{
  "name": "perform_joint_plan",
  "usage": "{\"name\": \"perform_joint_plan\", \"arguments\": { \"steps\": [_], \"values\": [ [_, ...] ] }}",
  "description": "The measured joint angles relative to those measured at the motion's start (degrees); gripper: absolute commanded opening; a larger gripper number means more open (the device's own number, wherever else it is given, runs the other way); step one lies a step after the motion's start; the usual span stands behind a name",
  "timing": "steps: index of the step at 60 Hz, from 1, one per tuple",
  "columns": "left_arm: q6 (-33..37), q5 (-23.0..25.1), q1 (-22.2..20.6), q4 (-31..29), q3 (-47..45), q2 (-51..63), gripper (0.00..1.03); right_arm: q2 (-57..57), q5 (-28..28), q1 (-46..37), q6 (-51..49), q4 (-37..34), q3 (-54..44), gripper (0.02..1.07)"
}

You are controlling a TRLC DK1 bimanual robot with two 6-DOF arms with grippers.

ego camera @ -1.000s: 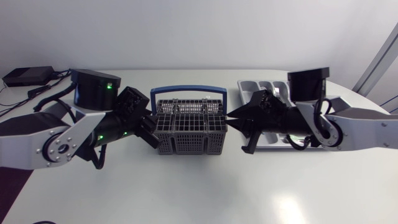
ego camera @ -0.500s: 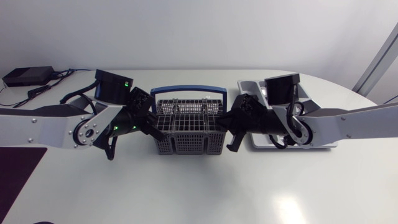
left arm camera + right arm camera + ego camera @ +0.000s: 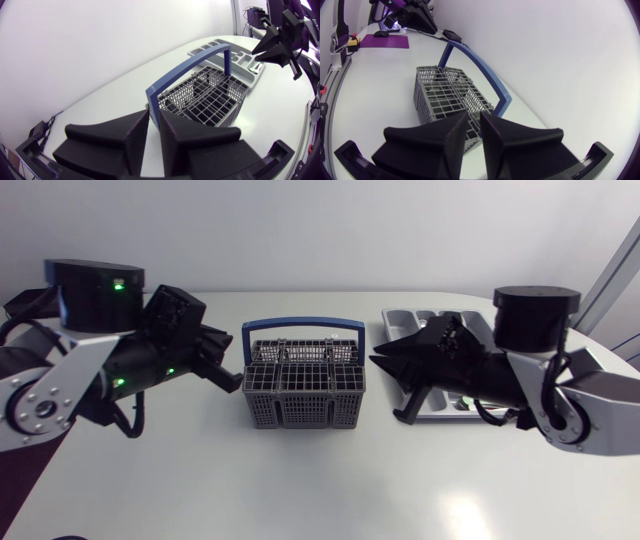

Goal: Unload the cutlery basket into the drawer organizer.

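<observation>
Cutlery basket: the grey wire cutlery basket point(image 3: 303, 392) stands upright on the white bench point(image 3: 300, 490), roughly midway between the two arms, with its grid of compartments facing up.
Handle: the blue handle point(image 3: 303, 323) arches upright over the basket, spanning it from end to end.
Drawer organizer: the grey drawer organizer point(image 3: 425, 320) lies on the bench to the right of the basket and apart from it. The right arm point(image 3: 545, 380) hides much of it in the head view.
Left jaws: they are drawn together with only a thin slit between the two wedges, and they pinch nothing. Their tips point at the basket's left end and sit just beside it. Whether they touch the wire cannot be told from above. In the left wrist view the basket sits ahead of the jaws, with none of it between them.
Right jaws: they too are pressed nearly closed and hold nothing. They point at the basket's right end from near it, with a small gap of bench between, and hang over the organizer's left edge. In the right wrist view the basket lies ahead of them.
Left arm: the left arm point(image 3: 90, 375) comes in from the left edge, raised above the bench.
</observation>
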Motion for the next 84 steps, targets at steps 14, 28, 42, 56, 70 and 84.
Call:
{"name": "perform_joint_plan", "arguments": {
  "steps": [14,28,42,56,70,84],
  "values": [
    [0.46,-0.11,0.04,-2.14,-5.57,-8.63,1.0,-10.38,2.75,-3.91,0.0,0.57,-7.15,1.03],
    [0.46,-1.79,1.31,-3.74,-6.54,-15.08,1.0,-19.85,2.82,-10.73,0.02,1.44,-12.0,1.03],
    [0.24,-2.05,5.14,-7.17,-7.26,-22.12,1.0,-30.56,3.26,-19.08,2.03,-1.03,-15.61,1.03],
    [-0.2,-2.14,9.51,-9.57,-9.14,-30.36,1.0,-40.81,2.69,-30.1,7.93,0.24,-20.28,1.03],
    [-0.96,-2.14,13.22,-9.73,-12.81,-38.45,1.0,-46.73,2.64,-33.31,12.02,-0.26,-23.85,1.03],
    [-3.96,-0.83,16.09,-8.85,-19.52,-44.94,1.0,-52.57,7.63,-30.42,16.61,-4.15,-25.68,1.03]
  ]
}}
